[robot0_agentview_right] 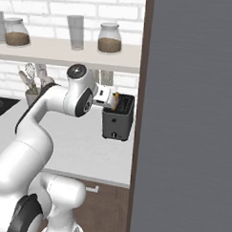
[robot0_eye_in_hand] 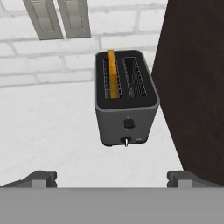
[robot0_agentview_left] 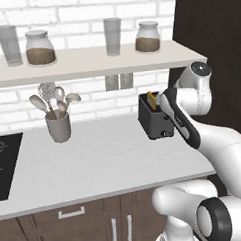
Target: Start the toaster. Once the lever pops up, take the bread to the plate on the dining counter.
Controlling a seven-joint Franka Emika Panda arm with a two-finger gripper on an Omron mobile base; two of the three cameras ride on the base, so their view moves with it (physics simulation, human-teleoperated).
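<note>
The claw point(robot0_eye_in_hand: 112, 178) is spread wide and holds nothing. Just ahead sits the toaster point(robot0_eye_in_hand: 126, 103) with the bread point(robot0_eye_in_hand: 113, 73) inside. Next job, I think: push its lever point(robot0_eye_in_hand: 128, 123) down.

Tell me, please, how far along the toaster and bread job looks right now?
Nothing looks done yet. The bread stands in the toaster's left slot. The open hand hovers in front of the toaster, touching nothing. Left: starting it, waiting for the pop, carrying the bread to the plate.
</note>
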